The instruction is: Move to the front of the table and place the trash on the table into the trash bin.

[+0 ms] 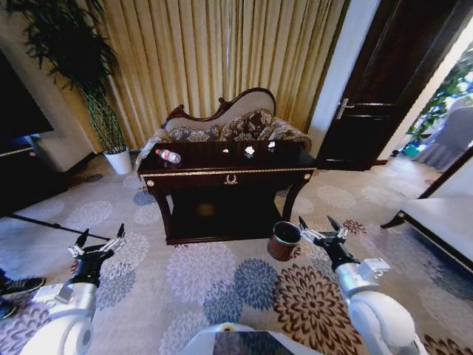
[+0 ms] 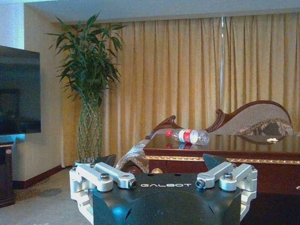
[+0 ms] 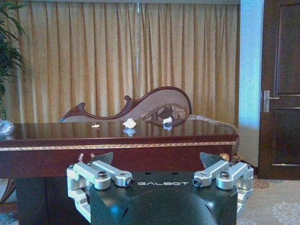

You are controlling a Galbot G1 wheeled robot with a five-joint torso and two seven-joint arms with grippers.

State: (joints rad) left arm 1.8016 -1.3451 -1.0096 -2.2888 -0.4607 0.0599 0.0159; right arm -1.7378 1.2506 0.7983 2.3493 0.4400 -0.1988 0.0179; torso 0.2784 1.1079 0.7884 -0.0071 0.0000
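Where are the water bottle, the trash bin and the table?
water bottle (image 1: 168,156): head view, middle of its body.
trash bin (image 1: 284,242): head view, reddish-brown outer wall.
table (image 1: 230,179): head view, gold emblem on its front rail.

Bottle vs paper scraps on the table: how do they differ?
The bottle is clear plastic with a red cap and lies on its side; the scraps are white and crumpled. The bottle sits near the table's left end, the scraps right of centre. The bottle is far larger than either scrap. All rest on the tabletop, untouched.
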